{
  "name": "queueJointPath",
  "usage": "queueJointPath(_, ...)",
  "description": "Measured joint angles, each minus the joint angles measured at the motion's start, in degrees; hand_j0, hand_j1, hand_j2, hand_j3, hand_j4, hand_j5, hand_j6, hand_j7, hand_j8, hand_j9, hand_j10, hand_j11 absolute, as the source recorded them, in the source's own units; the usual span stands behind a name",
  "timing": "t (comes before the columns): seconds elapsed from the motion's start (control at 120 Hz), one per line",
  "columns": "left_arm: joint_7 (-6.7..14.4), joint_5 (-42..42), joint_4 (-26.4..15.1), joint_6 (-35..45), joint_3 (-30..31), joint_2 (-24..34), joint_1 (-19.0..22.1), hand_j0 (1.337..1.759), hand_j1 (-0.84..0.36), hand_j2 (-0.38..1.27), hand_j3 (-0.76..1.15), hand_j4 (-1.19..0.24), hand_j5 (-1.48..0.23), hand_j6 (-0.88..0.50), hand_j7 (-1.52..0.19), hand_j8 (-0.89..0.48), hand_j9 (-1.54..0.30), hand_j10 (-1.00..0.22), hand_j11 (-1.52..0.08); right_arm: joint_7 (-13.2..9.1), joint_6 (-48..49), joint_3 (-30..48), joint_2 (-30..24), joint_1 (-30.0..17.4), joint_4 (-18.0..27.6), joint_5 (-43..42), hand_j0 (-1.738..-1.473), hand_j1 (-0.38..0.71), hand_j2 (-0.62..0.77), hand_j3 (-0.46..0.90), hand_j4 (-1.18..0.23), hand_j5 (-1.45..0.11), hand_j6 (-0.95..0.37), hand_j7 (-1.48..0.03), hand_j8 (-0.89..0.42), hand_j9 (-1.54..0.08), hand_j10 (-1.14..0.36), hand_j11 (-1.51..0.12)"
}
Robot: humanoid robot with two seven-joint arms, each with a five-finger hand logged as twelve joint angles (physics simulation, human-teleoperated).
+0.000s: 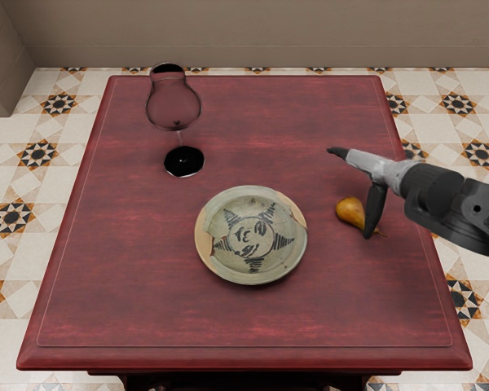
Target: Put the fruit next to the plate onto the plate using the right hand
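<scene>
Grey and black, the right hand (373, 175) hung over the right side of the red table (326, 309), its fingers (339, 152) spread and holding nothing. One pointed left; another hung down across the right end of the pear (350, 212). That pear lay on the table, near the plate (287, 213) and right of it. Beyond the plate stood a glass (173, 102), well apart.

A dark red wooden surface (130, 269) stands on a patterned tile floor (16, 212). Near its middle lies a greenish plate (251, 235) with a dark painted design. A small yellow-brown pear (350, 212) lies to its right, apart. A wine glass (174, 102) stands far left.
</scene>
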Motion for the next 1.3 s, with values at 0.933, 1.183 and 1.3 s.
queueJointPath(0.933,0.00,0.00,0.00,0.00,0.00,0.00,0.00,1.658,0.32,0.00,0.00,-0.02,-0.03,-0.02,-0.03,-0.02,-0.03,-0.02,-0.03,0.00,-6.62,-0.79,-0.55,-6.75,5.09,-9.47,-1.658,0.04,-0.06,0.00,-0.33,-0.43,-0.33,-0.43,-0.33,-0.43,-0.33,-0.43)
queueJointPath(1.183,0.01,0.00,0.00,-0.02,0.00,0.00,0.00,1.658,0.32,0.00,0.00,-0.02,-0.03,-0.02,-0.03,-0.02,-0.03,-0.02,-0.03,0.00,-7.44,-0.72,-0.34,-7.29,4.50,-10.66,-1.658,0.05,-0.06,0.00,-0.34,-0.44,-0.34,-0.43,-0.34,-0.44,-0.34,-0.44)
queueJointPath(1.3,0.00,0.01,0.00,0.01,0.00,0.00,0.00,1.658,0.32,0.00,0.00,-0.02,-0.03,-0.02,-0.03,-0.02,-0.03,-0.02,-0.03,0.00,-7.56,-0.73,-0.10,-7.58,4.11,-11.04,-1.658,0.05,-0.06,0.00,-0.34,-0.44,-0.34,-0.44,-0.34,-0.44,-0.34,-0.44)
